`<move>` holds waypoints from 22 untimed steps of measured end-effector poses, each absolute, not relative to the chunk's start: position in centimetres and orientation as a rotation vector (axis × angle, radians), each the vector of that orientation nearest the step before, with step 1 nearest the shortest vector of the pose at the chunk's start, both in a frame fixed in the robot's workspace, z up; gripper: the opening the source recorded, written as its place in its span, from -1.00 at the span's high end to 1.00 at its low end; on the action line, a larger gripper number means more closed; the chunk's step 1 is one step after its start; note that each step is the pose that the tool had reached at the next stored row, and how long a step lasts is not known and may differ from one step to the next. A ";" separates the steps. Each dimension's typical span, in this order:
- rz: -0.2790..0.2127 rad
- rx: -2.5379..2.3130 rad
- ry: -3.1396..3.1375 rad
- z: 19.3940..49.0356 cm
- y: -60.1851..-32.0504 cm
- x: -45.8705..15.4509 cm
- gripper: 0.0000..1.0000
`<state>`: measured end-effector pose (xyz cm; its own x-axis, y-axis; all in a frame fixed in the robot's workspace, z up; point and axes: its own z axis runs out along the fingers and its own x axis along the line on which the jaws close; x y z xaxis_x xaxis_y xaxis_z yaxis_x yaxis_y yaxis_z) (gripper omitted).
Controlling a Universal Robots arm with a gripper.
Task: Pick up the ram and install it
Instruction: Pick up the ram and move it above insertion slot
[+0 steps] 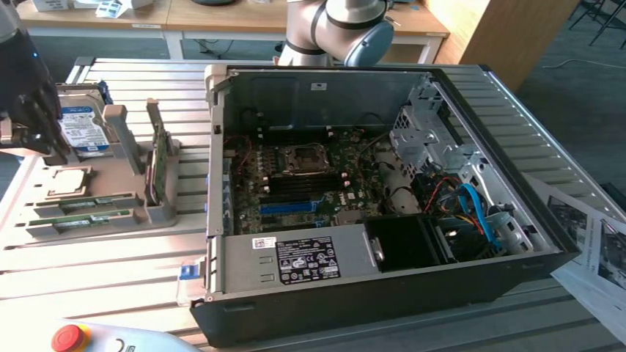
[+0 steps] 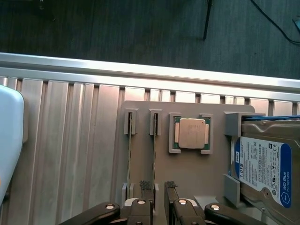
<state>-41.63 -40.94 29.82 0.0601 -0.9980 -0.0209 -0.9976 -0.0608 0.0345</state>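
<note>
1. Gripper: jaws spread with a clear gap between the ribbed fingertips, nothing pinched.
2. It hangs over the grey fixture tray, at one end of the ram slots. In the exterior view it sits at the far left, well apart from the PC.
3. Ram: still seated edge-on in its tray slot, upright, running away from the fingertips. Its near end lines up with the gap between the fingers. Can't tell if a finger touches it.
4. Second stick: parallel, in the next slot over, on the side away from the CPU.
5. CPU: flat in its own pocket, just beside the ram slot, lid up.
6. Hard drive: blue-and-white label up, in the tray bay beyond the CPU.
7. Taller green card: stands upright in the tray on the side toward the PC.
8. Tray sits on the slatted aluminium table.
9. PC case: side panel off, on the same table, at the exterior view's right of the tray. Motherboard exposed, blue slots showing no stick.
10. Red stop button at the table's near edge.
</note>
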 end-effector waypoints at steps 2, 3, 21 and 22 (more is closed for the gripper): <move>-0.061 2.279 -2.146 29.6 -40.9 -41.6 0.51; -0.061 2.279 -2.146 29.5 -40.9 -41.6 0.51; -0.061 2.279 -2.146 27.3 -40.9 -41.6 0.51; -0.061 2.279 -2.146 27.1 -40.9 -41.6 0.51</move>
